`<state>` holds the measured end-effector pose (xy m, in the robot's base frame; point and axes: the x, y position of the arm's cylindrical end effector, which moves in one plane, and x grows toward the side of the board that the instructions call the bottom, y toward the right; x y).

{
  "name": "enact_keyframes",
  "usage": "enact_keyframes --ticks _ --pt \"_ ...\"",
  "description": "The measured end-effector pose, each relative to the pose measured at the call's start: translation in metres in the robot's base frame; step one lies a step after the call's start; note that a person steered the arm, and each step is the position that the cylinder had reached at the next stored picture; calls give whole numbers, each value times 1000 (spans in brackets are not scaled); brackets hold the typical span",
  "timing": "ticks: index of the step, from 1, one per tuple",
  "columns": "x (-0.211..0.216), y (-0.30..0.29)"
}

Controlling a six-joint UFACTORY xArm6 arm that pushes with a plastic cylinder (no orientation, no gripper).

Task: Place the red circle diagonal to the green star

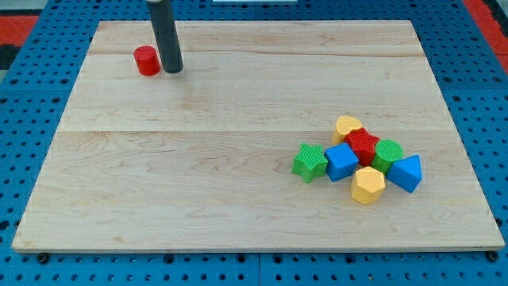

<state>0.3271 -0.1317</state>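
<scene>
The red circle point(147, 60) lies near the view's top left of the wooden board point(198, 183). My tip point(173, 70) rests on the board just to the right of the red circle, very close to it or touching it. The green star point(309, 162) lies at the view's lower right, at the left end of a cluster of blocks, far from the red circle and my tip.
The cluster beside the green star holds a blue block point(342, 162), a red star-like block point(363, 144), a yellow heart-like block point(348, 126), a green round block point(388, 153), a yellow hexagon point(367, 185) and a blue triangle point(406, 173).
</scene>
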Motion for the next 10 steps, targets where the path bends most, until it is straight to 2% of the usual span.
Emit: enact_keyframes --ticks 1,2,3,4,5,6,7,9,10 --pt "-24 2" --pt "-61 -37" --pt "-64 -72" --pt "-28 -67" --pt "-10 6" --pt "40 -11" --pt "49 -30" --pt "103 67" --pt "138 65"
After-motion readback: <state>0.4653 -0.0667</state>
